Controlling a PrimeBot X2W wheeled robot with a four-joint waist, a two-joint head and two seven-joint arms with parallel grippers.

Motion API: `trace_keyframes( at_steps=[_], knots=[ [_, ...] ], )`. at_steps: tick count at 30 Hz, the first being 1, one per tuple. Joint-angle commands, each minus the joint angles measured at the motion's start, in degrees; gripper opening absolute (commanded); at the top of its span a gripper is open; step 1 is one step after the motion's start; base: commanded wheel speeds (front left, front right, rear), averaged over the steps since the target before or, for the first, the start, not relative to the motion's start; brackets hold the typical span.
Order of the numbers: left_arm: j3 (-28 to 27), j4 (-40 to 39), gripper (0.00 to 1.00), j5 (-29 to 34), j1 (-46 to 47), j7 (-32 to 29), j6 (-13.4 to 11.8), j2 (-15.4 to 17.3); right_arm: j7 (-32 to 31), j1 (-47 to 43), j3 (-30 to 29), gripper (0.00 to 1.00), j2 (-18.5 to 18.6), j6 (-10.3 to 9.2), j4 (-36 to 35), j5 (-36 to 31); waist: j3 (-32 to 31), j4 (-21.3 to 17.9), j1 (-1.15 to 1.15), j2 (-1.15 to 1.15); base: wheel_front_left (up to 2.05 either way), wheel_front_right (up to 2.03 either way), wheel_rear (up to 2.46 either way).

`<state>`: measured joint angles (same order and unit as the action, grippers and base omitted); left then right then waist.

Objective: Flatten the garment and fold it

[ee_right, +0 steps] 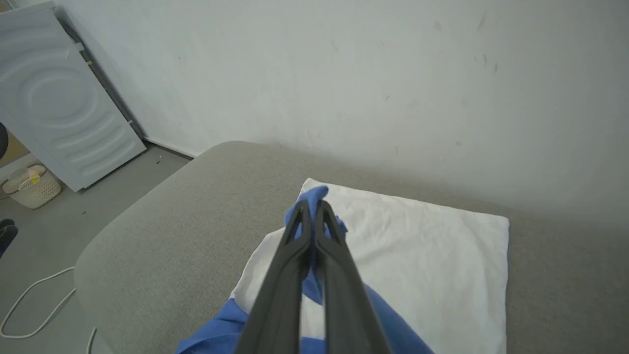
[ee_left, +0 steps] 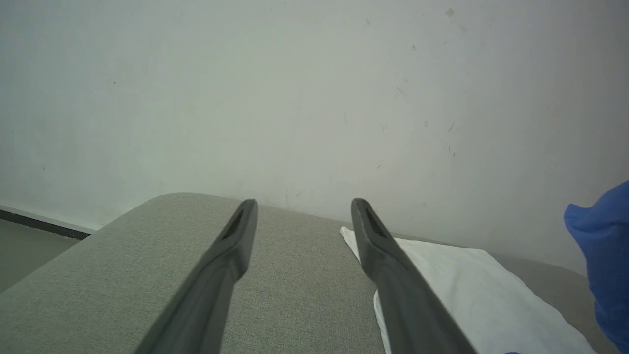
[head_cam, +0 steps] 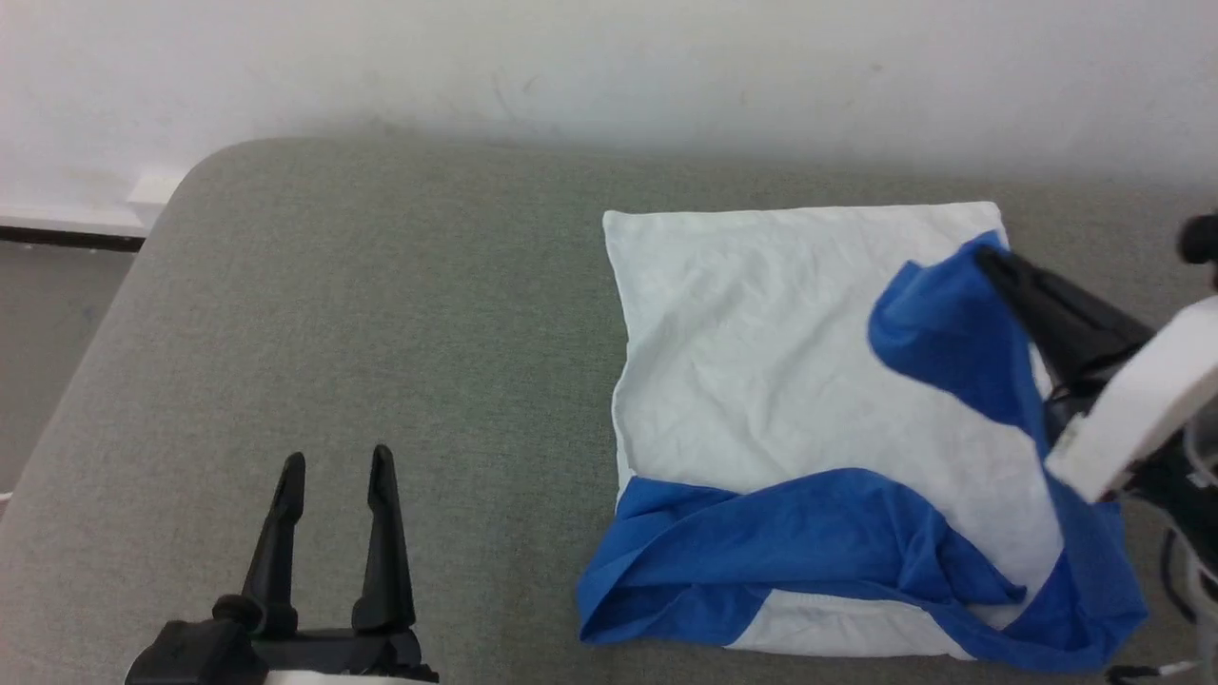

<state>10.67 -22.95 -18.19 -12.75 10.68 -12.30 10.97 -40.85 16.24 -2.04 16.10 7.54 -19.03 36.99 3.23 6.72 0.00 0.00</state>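
Two dark-fingered grippers work over a grey upholstered cushion (head_cam: 381,285). The right gripper (head_cam: 994,259) has its fingers pressed together on the tip of a bright blue sleeve (head_cam: 942,333). It holds the sleeve raised above the white body of the garment (head_cam: 761,362), which lies just below and ahead of those fingers as a roughly squared panel. A second blue sleeve (head_cam: 790,542) lies bunched and rumpled across the edge of the panel nearest the robot, beneath that gripper's wrist. The left gripper (head_cam: 338,461) hovers with fingers apart and nothing between them, well off to the side of the garment, touching no cloth.

Likely risks: the knit looks thin and slippery, and only a small pinch is held, so the sleeve could slide free mid-carry. With nothing pinning the white panel, tugging the sleeve may drag the panel askew. Laying it over the bunched sleeve would trap wrinkles.
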Motion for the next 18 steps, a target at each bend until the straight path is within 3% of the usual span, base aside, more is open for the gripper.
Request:
trace_keyframes(
  at_steps=[1,8,18],
  knots=[
    [0.1,0.2,1.00,-0.3,0.5,0.3,0.2,-0.1,-0.2,0.5,1.0,0.00,-0.4,-0.05,0.5,-0.5,0.6,1.4,0.00,0.00,0.00,0.00,0.00],
    [1.1,0.4,1.00,-0.1,1.5,1.1,0.2,-0.9,2.1,0.2,11.2,0.00,-2.2,-0.05,7.4,-1.5,3.4,5.0,0.00,0.00,0.00,0.00,0.00],
    [1.9,1.7,1.00,-0.1,2.6,2.6,0.1,-2.4,10.0,0.2,24.6,0.00,-4.5,-0.05,22.3,-3.8,5.7,8.5,0.00,0.00,0.00,0.00,0.00]
  ],
)
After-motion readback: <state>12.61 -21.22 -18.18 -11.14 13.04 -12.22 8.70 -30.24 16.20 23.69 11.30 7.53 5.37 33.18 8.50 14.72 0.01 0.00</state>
